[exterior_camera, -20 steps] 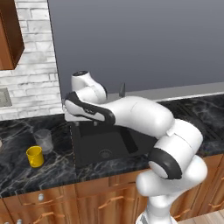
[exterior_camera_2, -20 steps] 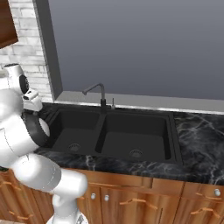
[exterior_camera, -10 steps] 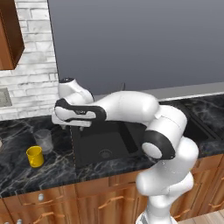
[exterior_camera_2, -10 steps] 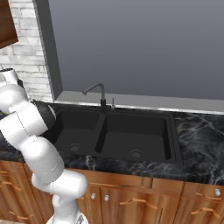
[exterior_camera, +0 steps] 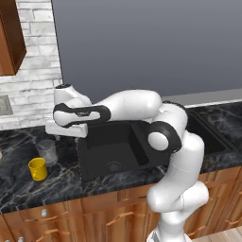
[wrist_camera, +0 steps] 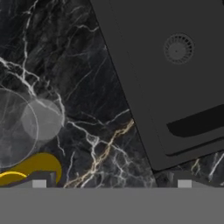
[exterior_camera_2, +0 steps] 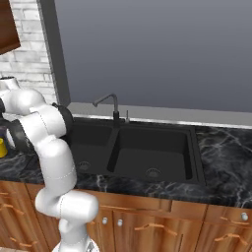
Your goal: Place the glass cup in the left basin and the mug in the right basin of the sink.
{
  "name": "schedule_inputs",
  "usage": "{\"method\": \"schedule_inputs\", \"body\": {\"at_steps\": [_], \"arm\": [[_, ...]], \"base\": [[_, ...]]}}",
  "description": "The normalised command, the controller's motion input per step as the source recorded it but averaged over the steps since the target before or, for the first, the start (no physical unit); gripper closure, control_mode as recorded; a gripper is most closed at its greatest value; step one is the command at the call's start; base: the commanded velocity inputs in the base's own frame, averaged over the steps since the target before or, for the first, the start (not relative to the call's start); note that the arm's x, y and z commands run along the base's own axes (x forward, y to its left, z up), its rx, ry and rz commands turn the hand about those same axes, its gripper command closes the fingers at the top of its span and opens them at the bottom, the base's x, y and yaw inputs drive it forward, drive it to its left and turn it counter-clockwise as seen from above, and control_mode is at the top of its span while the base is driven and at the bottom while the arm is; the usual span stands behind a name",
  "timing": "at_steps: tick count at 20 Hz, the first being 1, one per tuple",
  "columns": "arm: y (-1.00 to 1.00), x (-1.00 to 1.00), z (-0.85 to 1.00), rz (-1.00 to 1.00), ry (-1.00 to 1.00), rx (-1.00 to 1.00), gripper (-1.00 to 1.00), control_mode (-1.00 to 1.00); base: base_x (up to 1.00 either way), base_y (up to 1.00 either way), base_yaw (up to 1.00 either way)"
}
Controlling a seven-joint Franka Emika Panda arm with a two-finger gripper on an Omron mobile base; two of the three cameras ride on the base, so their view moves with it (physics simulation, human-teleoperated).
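On the black marbled counter [exterior_camera: 61, 182], left of the sink [exterior_camera_2: 133, 147], sat both task items: the glass cup [exterior_camera: 47, 151] stood just behind the mug [exterior_camera: 37, 168], near each other, neither yet in a basin. The arm reached far left, its hand above the counter beside the cup. The gripper [wrist_camera: 111, 183] showed in the hand view as two tips at the bottom edge, set wide apart with nothing between them, so it looked open and empty.

Judged step: approach to grasp the glass cup. To do it well, the hand probably needed to shift over the cup, since in the hand view the cup [wrist_camera: 17, 127] lay off to the left edge, not between the tips. Coming straight down with one finger inside the rim and one outside, or both around the wall, would suit a handleless tumbler. The mug [wrist_camera: 30, 168] sat close by, so a sloppy descent could knock it.

View differences: the right base view showed both bowls, the left basin [exterior_camera_2: 91, 147], the right basin [exterior_camera_2: 152, 157] and the faucet [exterior_camera_2: 109, 104]. The left base view showed the left basin [exterior_camera: 111, 153] with its drain. The hand view showed the cup's see-through rim and base from above.
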Motion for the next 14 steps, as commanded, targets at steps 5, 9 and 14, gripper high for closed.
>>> {"method": "schedule_inputs", "body": {"at_steps": [5,9,14], "arm": [[0.3,-0.05,-0.03,0.0,0.0,0.0,-1.0,-1.0],[0.1,0.0,-0.23,0.01,-0.01,0.0,-1.0,-1.0],[0.0,0.12,-0.28,0.01,0.0,0.0,-1.0,-1.0]], "base": [[0.0,0.0,0.0],[0.0,0.0,0.0],[0.0,0.0,0.0]]}}
